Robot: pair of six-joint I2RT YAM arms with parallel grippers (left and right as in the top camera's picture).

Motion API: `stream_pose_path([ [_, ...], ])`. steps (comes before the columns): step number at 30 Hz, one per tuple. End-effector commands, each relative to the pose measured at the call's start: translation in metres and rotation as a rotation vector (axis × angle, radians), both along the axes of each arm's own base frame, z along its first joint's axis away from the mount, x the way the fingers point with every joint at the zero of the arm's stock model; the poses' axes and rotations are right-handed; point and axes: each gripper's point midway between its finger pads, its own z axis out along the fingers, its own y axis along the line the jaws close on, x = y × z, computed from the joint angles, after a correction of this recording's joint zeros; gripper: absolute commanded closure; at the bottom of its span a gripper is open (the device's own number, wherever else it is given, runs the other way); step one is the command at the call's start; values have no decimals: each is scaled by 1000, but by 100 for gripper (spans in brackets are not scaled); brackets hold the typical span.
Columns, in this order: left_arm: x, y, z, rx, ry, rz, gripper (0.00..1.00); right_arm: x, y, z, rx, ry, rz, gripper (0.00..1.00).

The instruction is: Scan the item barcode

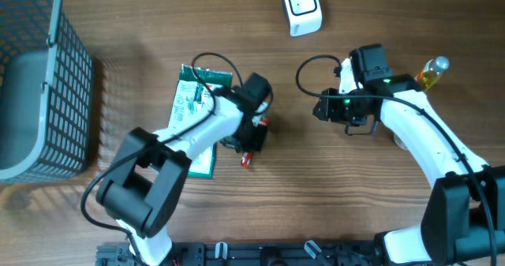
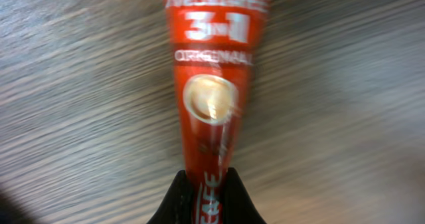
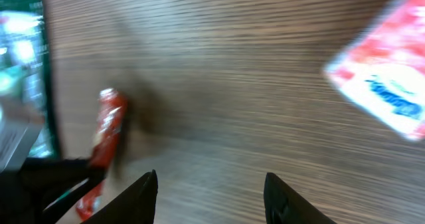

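The item is a red Nescafe 3-in-1 stick sachet (image 2: 212, 84). My left gripper (image 2: 209, 179) is shut on its middle, and one end of it points away over the wooden table. From above, the left gripper (image 1: 254, 138) is mid-table with red sachet ends (image 1: 246, 160) showing beside it. The right wrist view has the sachet (image 3: 109, 124) at its left. My right gripper (image 3: 211, 181) is open with nothing between its fingers, and from above the right gripper (image 1: 322, 108) sits to the right of the left one. A white scanner (image 1: 302, 8) stands at the far edge.
A green packet (image 1: 193, 108) lies under the left arm. A grey mesh basket (image 1: 47, 84) fills the left side. A yellow bottle with a silver cap (image 1: 433, 71) lies at the right. A red-and-white packet (image 3: 388, 58) shows in the right wrist view.
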Motion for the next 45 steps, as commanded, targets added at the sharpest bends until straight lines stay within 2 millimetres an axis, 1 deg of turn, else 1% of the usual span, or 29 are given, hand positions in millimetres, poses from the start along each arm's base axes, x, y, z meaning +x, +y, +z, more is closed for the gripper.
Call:
stream_pose_path([
  [1,15,-25,67,-388,43,47,96,-7,25,27,270,-30,122,48],
  [2,17,-26,81,-480,59,51,96,-7,26,32,312,-38,135,46],
  [4,18,-31,121,-758,104,18,96,-10,36,47,426,-61,187,46],
  [5,23,-26,125,-783,104,41,96,-10,36,47,425,-62,187,46],
  [6,29,-18,122,-769,90,63,96,-10,36,47,425,-63,188,46],
  [9,33,-13,119,-749,77,76,96,-11,36,46,426,-58,188,45],
  [10,37,-6,109,-678,49,87,96,-12,36,46,426,-53,187,45],
  [12,47,18,83,-478,11,178,96,-17,38,45,422,-33,191,45],
  [13,54,34,72,-365,-12,252,95,-20,42,44,421,-23,201,50],
  [14,58,41,67,-312,-23,296,93,-21,43,40,396,-2,184,52],
  [15,66,56,60,-224,-59,361,91,-22,43,32,335,37,134,56],
  [16,70,62,58,-185,-78,392,90,-22,45,26,293,56,103,56],
  [17,78,74,54,-123,-114,450,85,-24,52,21,243,72,83,56],
  [18,82,78,54,-99,-135,480,79,-29,61,14,180,100,41,57],
  [19,86,78,54,-105,-149,483,69,-33,66,9,132,128,-13,55],
  [20,87,78,55,-107,-154,483,64,-41,74,4,91,168,-78,36],
  [21,87,78,55,-107,-154,483,62,-53,85,-1,44,219,-158,32],
  [23,87,78,55,-107,-154,483,56,-68,102,-5,-5,243,-234,22],
  [25,87,78,55,-107,-154,483,52,-78,112,-10,-73,220,-342,22],
  [27,87,78,55,-107,-154,483,48,-80,115,-14,-139,155,-425,25],
  [30,87,78,55,-107,-154,482,44,-85,119,-24,-217,83,-462,29],
  [32,87,78,55,-107,-154,482,42,-85,126,-42,-237,90,-447,32],
  [35,87,78,55,-107,-154,482,41,-91,127,-74,-292,150,-436,38],
  [37,87,78,55,-107,-154,482,40,-95,131,-91,-296,193,-425,41],
  [38,87,78,55,-107,-154,482,40,-95,132,-94,-297,200,-421,44],
  [39,87,78,55,-107,-154,482,40,-95,133,-97,-298,206,-418,51],
  [42,87,78,55,-107,-154,482,38,-94,134,-93,-286,207,-394,89],
  [43,87,78,55,-107,-154,482,35,-92,137,-89,-272,199,-342,96],
  [45,86,75,55,-124,-145,479,33,-83,149,-64,-200,145,-115,96],
])
